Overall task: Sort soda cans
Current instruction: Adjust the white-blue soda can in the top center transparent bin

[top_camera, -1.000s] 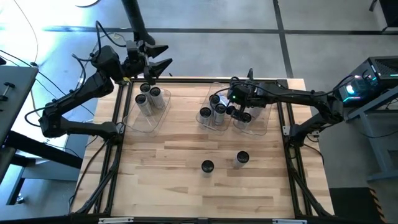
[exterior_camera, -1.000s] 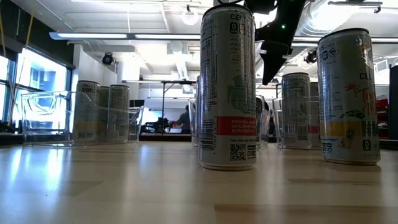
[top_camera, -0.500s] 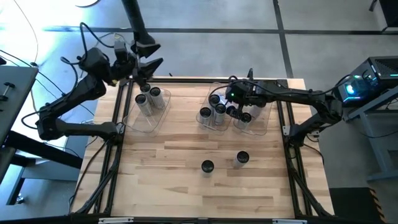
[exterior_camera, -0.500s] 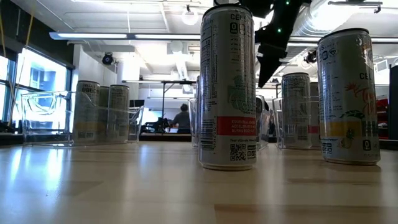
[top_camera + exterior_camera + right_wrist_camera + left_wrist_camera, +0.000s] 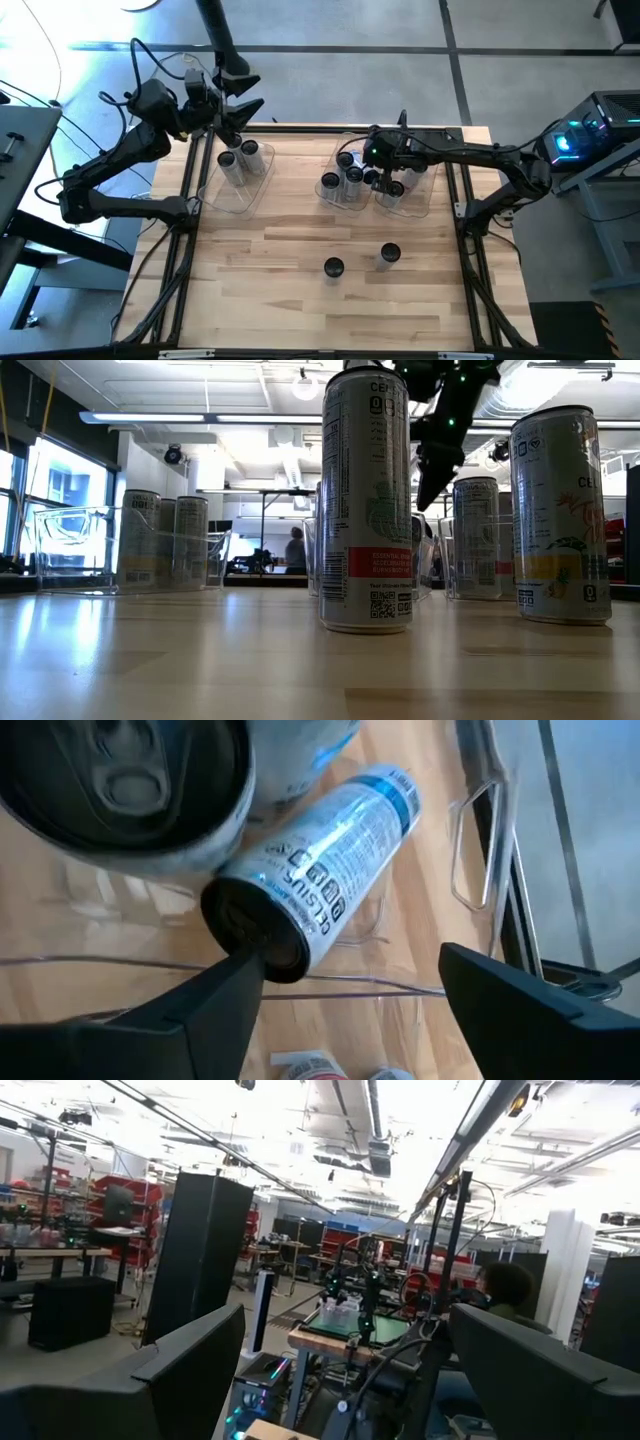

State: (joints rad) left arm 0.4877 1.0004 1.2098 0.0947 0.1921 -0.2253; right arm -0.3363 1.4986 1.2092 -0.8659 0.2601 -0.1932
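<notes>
Soda cans [image 5: 350, 178] | most stand in bins, two loose on worktop [image 5: 280, 290] | your right end effector [image 5: 385, 180] hangs released over a toppled can [image 5: 315, 870], long axis flat across its fingers, in middle bin | left end effector [image 5: 232, 95] released, beyond worktop's far edge.
</notes>
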